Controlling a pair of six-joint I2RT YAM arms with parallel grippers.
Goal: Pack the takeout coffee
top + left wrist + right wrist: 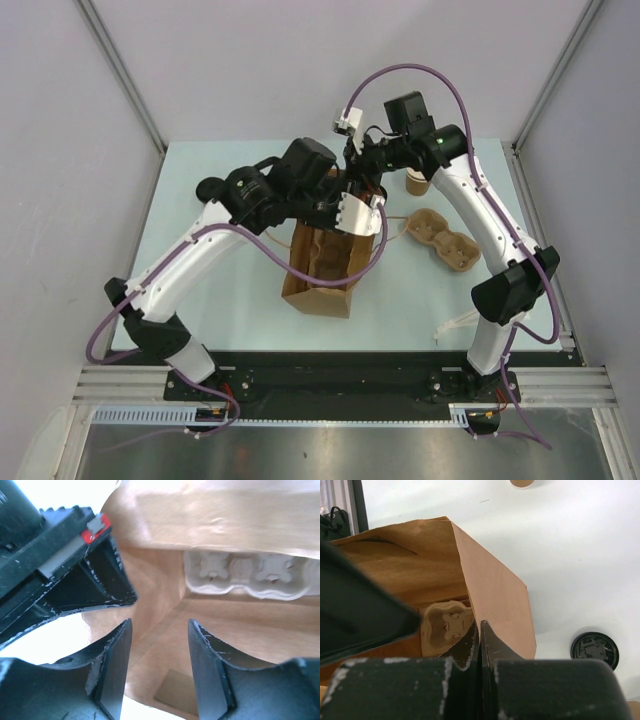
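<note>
The takeout coffee cup (pixel 417 183) is a small tan paper cup standing on the table at the back, just right of my right wrist. An open brown paper bag (pixel 318 272) stands mid-table with a pulp tray (pixel 250 575) inside it. My right gripper (pixel 480 625) is shut, pinching the bag's rim (pixel 492 587); it sits over the bag's far edge (pixel 366 188). My left gripper (pixel 157 625) is open and empty at the bag's mouth (pixel 348 213), looking inside.
A second brown pulp two-hole tray (pixel 446 238) lies on the table right of the bag. A small round black lid (pixel 594 650) lies on the white table beside the bag. A pale thin object (pixel 455 325) lies near the right arm's base.
</note>
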